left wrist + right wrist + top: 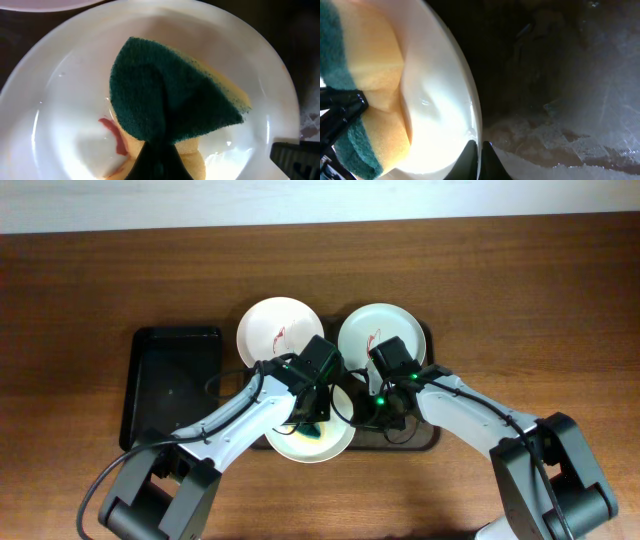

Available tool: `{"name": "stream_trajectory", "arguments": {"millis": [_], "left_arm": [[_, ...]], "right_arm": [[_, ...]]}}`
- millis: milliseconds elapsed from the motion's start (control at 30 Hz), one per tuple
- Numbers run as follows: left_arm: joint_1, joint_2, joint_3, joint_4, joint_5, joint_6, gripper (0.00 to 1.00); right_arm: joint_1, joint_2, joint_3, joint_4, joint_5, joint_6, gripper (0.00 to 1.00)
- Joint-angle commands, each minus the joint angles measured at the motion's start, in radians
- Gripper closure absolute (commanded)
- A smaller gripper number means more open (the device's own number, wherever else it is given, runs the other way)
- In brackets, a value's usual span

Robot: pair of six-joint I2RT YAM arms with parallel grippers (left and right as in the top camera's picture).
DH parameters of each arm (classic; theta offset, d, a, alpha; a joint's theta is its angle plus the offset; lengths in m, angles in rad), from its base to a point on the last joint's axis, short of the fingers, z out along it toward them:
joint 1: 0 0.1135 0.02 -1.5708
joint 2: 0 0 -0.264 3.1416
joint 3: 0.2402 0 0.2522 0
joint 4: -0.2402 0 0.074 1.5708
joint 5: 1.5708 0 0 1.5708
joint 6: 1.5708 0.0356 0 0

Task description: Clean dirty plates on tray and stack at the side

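Note:
Three white plates lie on the dark brown tray (420,442). The back left plate (278,330) and the back right plate (378,332) each carry a red smear. The front plate (312,446) is partly under my arms. My left gripper (312,418) is shut on a green and yellow sponge (165,95) and presses it onto the front plate (65,100), beside a red smear (115,137). My right gripper (481,150) is shut on that plate's right rim (440,85); in the overhead view it is at the plate's right edge (360,418). The sponge (370,75) also shows in the right wrist view.
A smaller black tray (170,380) lies left of the brown tray. Wooden table (520,290) surrounds both. The brown tray's floor (570,75) shows right of the held plate.

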Motion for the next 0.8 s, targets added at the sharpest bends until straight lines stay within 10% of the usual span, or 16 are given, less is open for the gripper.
{"name": "stream_trajectory", "arguments": {"millis": [0,433,600,767], "left_arm": [[0.023,-0.021,-0.014,-0.023,-0.134,-0.002,1.00],[0.063,-0.138,0.064,-0.046,0.011,0.001,1.00],[0.063,-0.140,0.065,-0.063,0.018,0.003,1.00],[0.108,-0.185,0.065,-0.133,-0.043,0.037,1.00]], "right_arm": [[0.006,0.020,-0.008,-0.036,0.093,0.001,0.96],[0.006,0.019,-0.008,-0.040,0.101,0.000,0.93],[0.006,0.019,-0.008,-0.039,0.097,0.000,0.78],[0.006,0.019,-0.008,-0.040,0.097,0.000,0.96]]}}
